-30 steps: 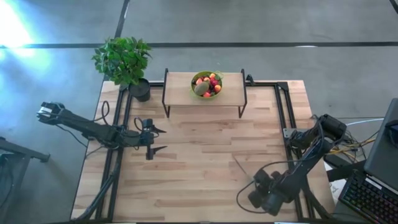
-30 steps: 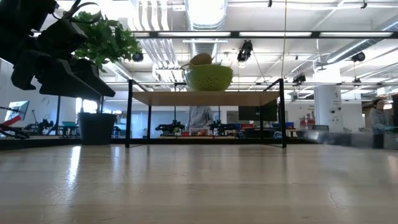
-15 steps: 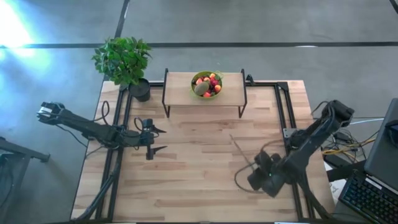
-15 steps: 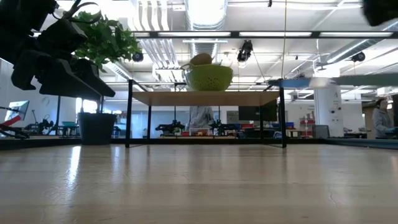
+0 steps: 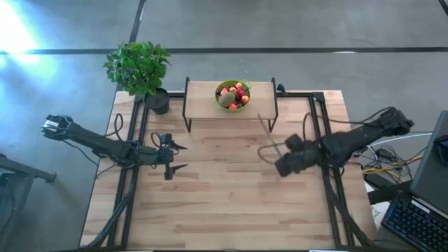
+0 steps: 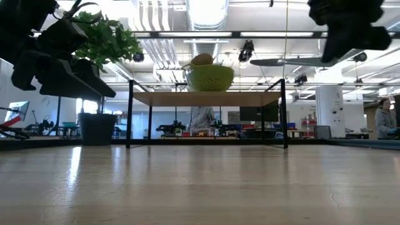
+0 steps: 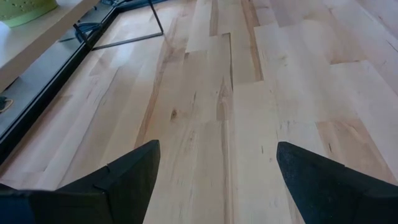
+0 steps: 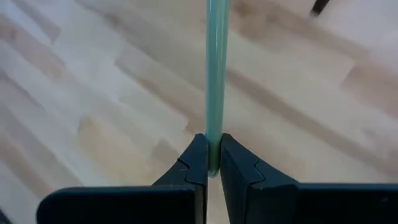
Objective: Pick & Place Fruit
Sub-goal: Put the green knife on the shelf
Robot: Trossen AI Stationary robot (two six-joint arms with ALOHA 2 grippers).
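Now right hand [image 5: 284, 159] clamped on knife [image 8: 216, 81], swung nearer shelf [image 5: 210, 102], left hand [image 5: 179, 157] spread

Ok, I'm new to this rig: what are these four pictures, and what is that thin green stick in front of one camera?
Two dark robot arms work at a pale wooden table. One camera looks straight down, one sits at table height, and one rides on each wrist. At the table's far edge a small raised wooden shelf carries a lime-green round bowl of small toy fruit; a potted green plant stands beside it. The right gripper is shut on a slim knife with a green handle, held above the table right of centre. The left gripper waits open on the left side, holding nothing.
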